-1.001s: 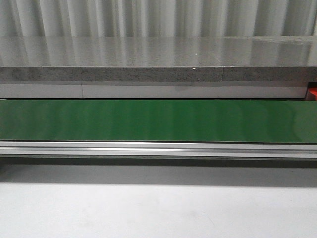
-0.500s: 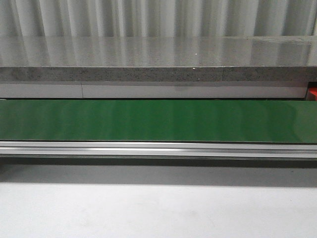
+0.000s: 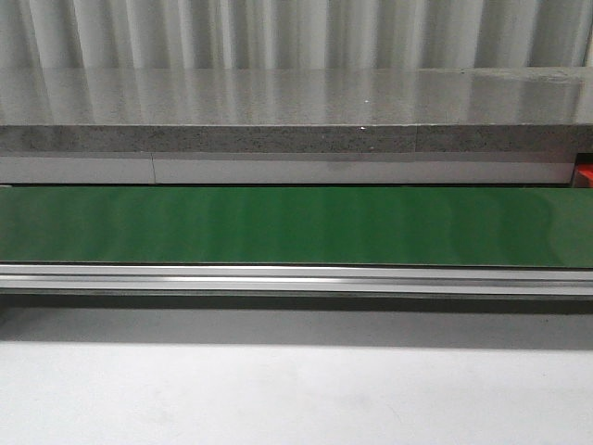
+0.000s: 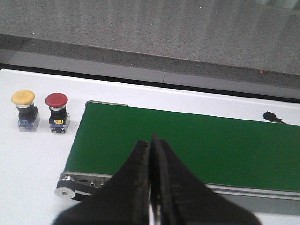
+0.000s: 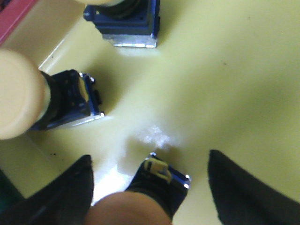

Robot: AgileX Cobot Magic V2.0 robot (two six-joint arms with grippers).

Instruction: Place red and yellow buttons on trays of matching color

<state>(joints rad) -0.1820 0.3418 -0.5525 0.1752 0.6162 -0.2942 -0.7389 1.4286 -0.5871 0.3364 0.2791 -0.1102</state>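
Observation:
In the left wrist view a yellow button and a red button stand side by side on the white table, off the end of the green belt. My left gripper is shut and empty, over the belt's near edge and apart from both. My right gripper hangs open over the yellow tray. A yellow-capped button stands on the tray between its fingers, touching neither. Two more yellow buttons stand on that tray. Neither gripper shows in the front view.
A strip of red tray borders the yellow tray. The belt runs across the front view, with an aluminium rail in front, a grey stone ledge behind and a red edge at far right. A small black part lies beside the belt.

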